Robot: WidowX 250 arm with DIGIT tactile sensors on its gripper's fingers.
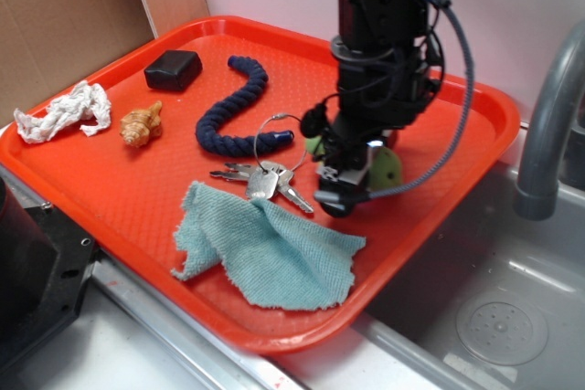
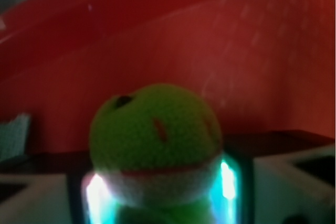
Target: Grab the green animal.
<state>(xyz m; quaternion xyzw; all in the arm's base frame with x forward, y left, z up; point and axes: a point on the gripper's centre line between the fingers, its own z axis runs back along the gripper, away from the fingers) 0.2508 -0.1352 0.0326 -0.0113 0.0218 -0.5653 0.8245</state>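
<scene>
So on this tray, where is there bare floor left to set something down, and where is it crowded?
Bare patches of the tray: between the tan figurine and the teal cloth, and the far stretch behind the blue rope beside the black block. Crowded: around the gripper, where the green animal, keys and rope end bunch together.

Things lying on a big red tray [image 1: 183,43]

A dark blue rope [image 1: 239,111] curls in the middle, and a black block [image 1: 173,68] sits at its 10 o'clock. A white crumpled cloth [image 1: 62,112] and a small orange-tan figurine [image 1: 142,124] lie at the rope's 9 o'clock. Keys [image 1: 265,180] on a ring rest at its 6 o'clock, touching a light blue rag [image 1: 265,248]. A gray sink [image 1: 494,317] sits beside the tray.
</scene>
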